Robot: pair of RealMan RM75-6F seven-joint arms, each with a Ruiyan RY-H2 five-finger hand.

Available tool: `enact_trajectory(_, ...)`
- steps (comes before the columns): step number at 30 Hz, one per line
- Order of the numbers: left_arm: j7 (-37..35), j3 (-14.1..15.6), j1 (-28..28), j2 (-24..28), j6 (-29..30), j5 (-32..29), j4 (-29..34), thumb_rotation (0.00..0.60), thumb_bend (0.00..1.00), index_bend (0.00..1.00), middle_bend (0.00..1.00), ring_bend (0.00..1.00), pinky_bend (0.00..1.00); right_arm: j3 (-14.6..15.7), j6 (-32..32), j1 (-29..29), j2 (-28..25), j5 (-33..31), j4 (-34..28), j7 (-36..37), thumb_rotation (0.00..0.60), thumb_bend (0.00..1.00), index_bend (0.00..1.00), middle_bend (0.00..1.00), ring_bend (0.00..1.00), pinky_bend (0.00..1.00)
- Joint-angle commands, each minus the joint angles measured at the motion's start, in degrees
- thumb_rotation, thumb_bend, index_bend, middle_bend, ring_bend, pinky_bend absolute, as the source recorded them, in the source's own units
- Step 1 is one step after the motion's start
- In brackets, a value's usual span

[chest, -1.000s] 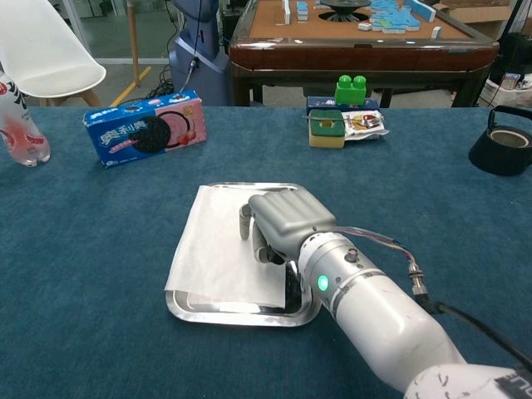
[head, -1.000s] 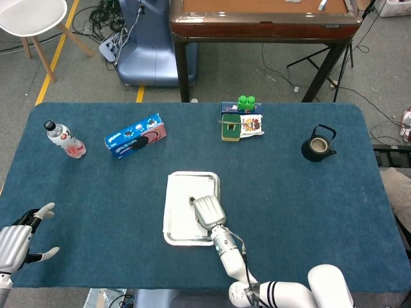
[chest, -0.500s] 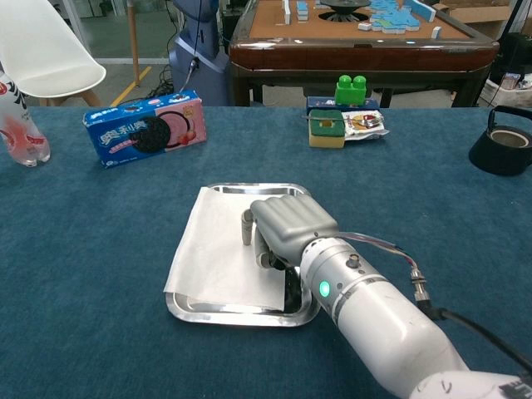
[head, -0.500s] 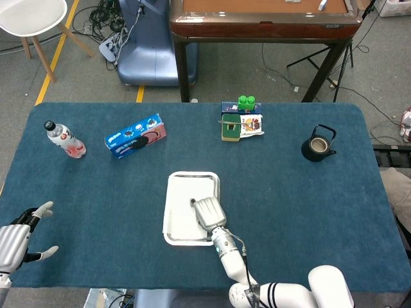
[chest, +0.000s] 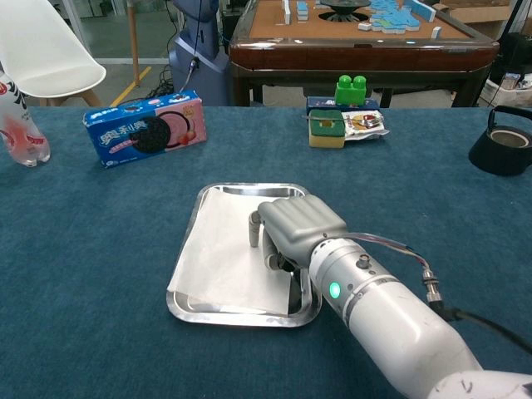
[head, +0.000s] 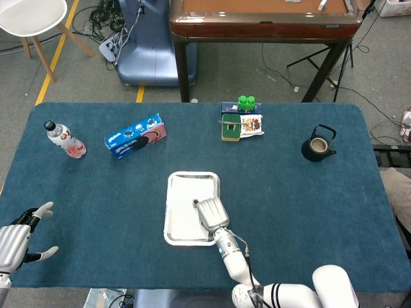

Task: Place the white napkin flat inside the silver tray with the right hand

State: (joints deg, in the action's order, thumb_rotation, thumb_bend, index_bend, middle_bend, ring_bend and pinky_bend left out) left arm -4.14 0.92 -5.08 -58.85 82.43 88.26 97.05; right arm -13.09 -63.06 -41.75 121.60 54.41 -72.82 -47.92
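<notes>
The white napkin [chest: 229,253] is laid inside the silver tray [chest: 189,241]. The right robot hand [chest: 295,229], fingers curled, is pressed on its 3 o'clock edge; if lifted carelessly, the napkin could be dragged out.

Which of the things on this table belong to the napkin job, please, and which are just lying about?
Job:
white napkin
silver tray
right hand, fingers on the napkin

Lying about:
cookie box
water bottle
black kettle
green block
snack packets
left hand, idle
</notes>
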Motion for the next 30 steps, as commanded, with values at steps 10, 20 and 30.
enact_trajectory(10, 0.7, 0.1, -0.1, -0.5, -0.3, 0.0, -0.2, 0.6, 0.01, 0.13, 0.3, 0.18, 0.34, 1.1, 0.6, 0.7, -1.5, 0.4, -1.5, 1.5, 0.6, 1.0, 0.39, 1.0, 1.0, 1.0)
enact_trajectory(20, 0.8, 0.1, -0.2, -0.5, -0.6, -0.3, -0.2, 0.6, 0.01, 0.13, 0.3, 0.18, 0.34, 2.0, 0.9, 1.0, -2.8, 1.1, -3.2, 2.2, 0.6, 1.0, 0.39, 1.0, 1.0, 1.0)
enact_trajectory(30, 1.5, 0.2, -0.4, -0.9, -1.2, -0.4, -0.3, 0.6, 0.01, 0.13, 0.3, 0.18, 0.34, 2.4, -0.7, 1.6, -4.5, 3.7, -4.6, 3.9, 0.6, 1.0, 0.39, 1.0, 1.0, 1.0)
